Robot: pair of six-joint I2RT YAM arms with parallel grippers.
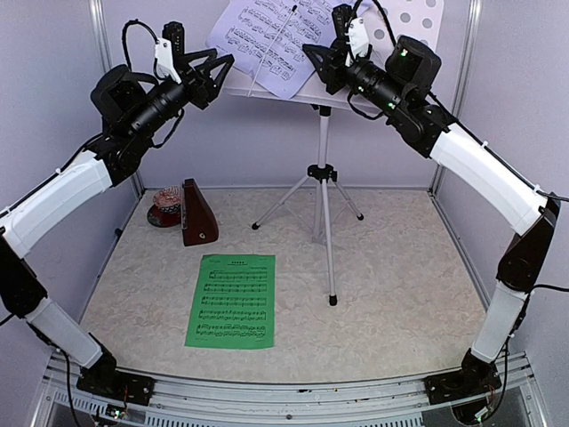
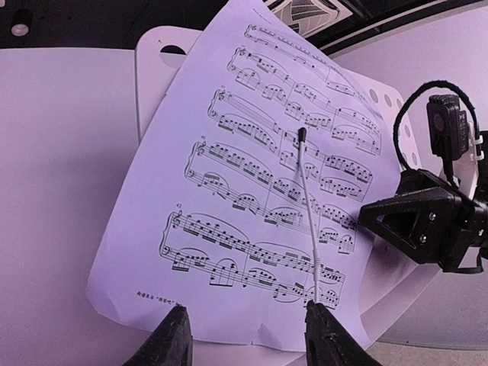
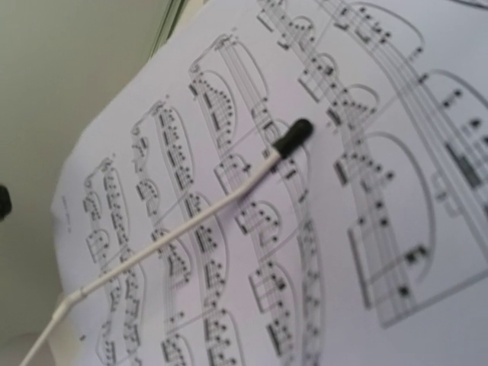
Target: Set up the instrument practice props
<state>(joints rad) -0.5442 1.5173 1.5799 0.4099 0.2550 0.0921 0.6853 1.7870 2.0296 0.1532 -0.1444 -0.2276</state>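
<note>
The silver tripod music stand [image 1: 323,169] stands at the back middle, its perforated white desk [image 1: 411,20] at the top. The pale lavender sheet [image 1: 267,36] rests on the desk under a thin white wire arm [image 1: 274,46]. It fills the left wrist view [image 2: 252,191] and the right wrist view [image 3: 320,229]. My left gripper [image 1: 213,78] is open at the sheet's lower left edge, its fingertips [image 2: 174,335] just below the paper. My right gripper [image 1: 322,67] looks open at the sheet's right edge, and its fingers are out of its own view. The green sheet [image 1: 231,300] lies flat on the table. The brown metronome [image 1: 197,213] stands at the left.
A small reddish round object [image 1: 166,206] sits beside the metronome on its left. The tripod legs [image 1: 331,267] spread over the middle of the table. Pale walls and metal frame posts [image 1: 449,98] close in the back and sides.
</note>
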